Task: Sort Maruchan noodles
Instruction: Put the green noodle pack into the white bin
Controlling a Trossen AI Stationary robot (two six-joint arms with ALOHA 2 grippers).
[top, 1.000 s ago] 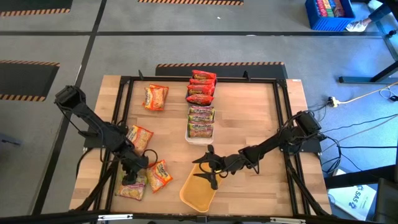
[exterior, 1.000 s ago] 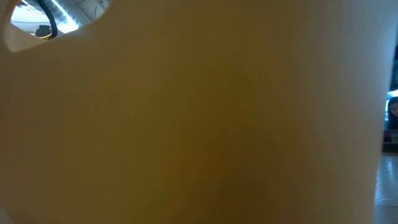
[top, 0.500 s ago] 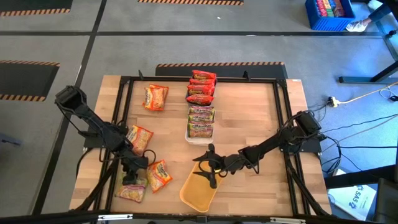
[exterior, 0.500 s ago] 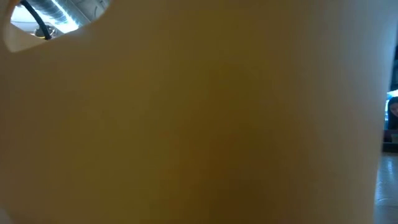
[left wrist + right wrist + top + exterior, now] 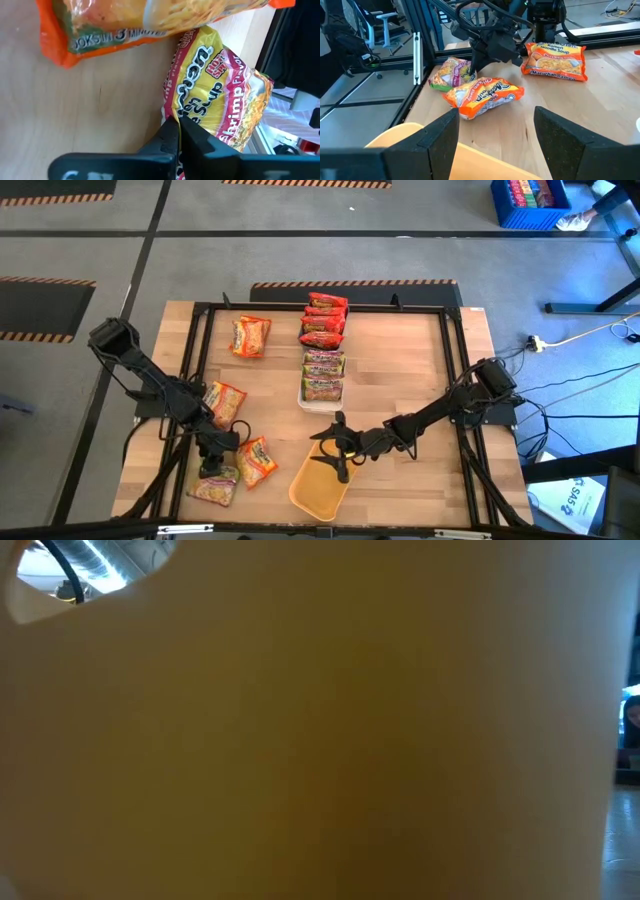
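At lower left of the high view, the left gripper (image 5: 210,471) has just snapped shut, pinching the edge of the shrimp packet (image 5: 214,486) it was poised over; a lift toward sorting looks next. Sorted packets (image 5: 323,348) line the centre. At lower centre, the right gripper (image 5: 338,454) waits, fingers apart, over the orange tray (image 5: 318,495).

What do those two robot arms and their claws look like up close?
Both arms are black and slim, built of jointed segments with bulkier housings at the joints. The left claw ends in two flat, matte black fingers. The right claw has two broad, blocky black fingers. A thin black cable loops beside the left arm.
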